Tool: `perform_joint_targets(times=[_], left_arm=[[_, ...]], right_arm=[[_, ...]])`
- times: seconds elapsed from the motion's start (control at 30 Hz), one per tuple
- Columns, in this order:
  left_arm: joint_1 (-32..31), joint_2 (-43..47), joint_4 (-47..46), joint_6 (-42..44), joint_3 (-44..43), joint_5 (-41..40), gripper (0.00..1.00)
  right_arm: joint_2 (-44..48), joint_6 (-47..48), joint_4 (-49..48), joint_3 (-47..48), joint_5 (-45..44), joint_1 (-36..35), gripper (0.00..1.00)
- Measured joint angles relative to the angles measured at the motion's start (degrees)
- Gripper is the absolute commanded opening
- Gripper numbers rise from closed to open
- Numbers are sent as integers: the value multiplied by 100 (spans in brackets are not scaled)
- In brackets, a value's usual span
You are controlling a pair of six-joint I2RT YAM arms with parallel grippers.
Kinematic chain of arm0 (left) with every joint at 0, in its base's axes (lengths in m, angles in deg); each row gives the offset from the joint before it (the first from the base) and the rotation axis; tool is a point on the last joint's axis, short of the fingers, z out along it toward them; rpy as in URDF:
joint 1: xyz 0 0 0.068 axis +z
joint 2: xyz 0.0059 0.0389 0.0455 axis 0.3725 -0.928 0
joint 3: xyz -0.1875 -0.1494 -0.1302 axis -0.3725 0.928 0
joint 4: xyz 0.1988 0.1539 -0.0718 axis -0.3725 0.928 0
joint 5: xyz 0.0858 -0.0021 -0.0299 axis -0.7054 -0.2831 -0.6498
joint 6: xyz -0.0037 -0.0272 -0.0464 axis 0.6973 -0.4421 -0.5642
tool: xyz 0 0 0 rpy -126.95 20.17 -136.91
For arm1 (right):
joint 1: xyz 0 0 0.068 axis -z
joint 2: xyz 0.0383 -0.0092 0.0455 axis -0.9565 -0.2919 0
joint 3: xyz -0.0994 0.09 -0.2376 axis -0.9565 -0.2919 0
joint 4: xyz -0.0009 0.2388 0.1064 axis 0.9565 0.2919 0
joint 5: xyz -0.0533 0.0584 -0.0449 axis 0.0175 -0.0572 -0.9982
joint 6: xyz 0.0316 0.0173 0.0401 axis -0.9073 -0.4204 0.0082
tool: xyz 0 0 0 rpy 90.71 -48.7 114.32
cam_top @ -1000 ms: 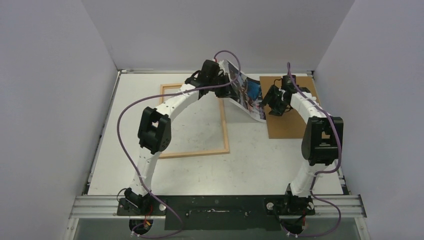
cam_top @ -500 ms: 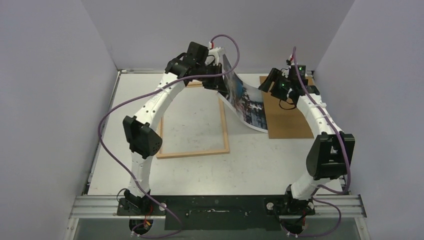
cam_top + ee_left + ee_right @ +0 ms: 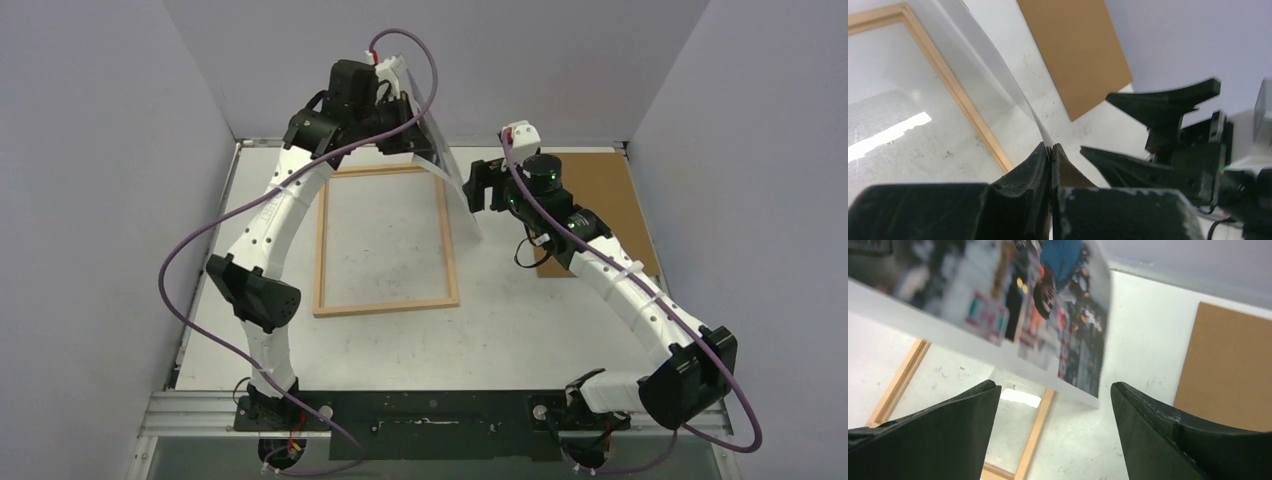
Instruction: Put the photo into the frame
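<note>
Left end effector [image 3: 1051, 146] is pinched flat on one edge of the photo [image 3: 455, 180], its two fingers pressed together with only the thin sheet between them, and it holds the print raised in the air at the far side of the bench [image 3: 500, 330]. Right end effector [image 3: 1055, 386] stands wide apart and grips nothing; it points at the photo from the right, and in its own wrist view the lower corner of the print hangs ahead of the gap between the two black fingers without touching either. From the bench up, largest first: the white bench surface carries everything and shows small dark specks. On its left half lies the frame [image 3: 452, 250], a light-wood rectangle lying flat, its long sides running away from the arm bases. To the right of the frame, apart from it, lies a plain brown board [image 3: 610, 200], also flat, near the far right corner; the right arm crosses over part of it in the overhead view. The photo hangs between these two, above the frame's far right corner, seen almost edge-on from above as a pale curved strip. Its printed face, with a figure in blue among blurred colours and a white border, is turned toward the right wrist camera, while its plain white back faces the frame side.
</note>
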Motion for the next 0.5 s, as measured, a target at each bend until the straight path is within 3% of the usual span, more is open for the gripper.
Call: perform_joint_targets(times=[0.23,0.5], left_arm=[[267,348,-505,-809,138,-205,0],[446,356,-514,-1362,118,-59,0]], right_arm=[[341,1119,-1102,-730,-315,-826,84],[-4,2041,-2159,-852,-1034,-1445,83]])
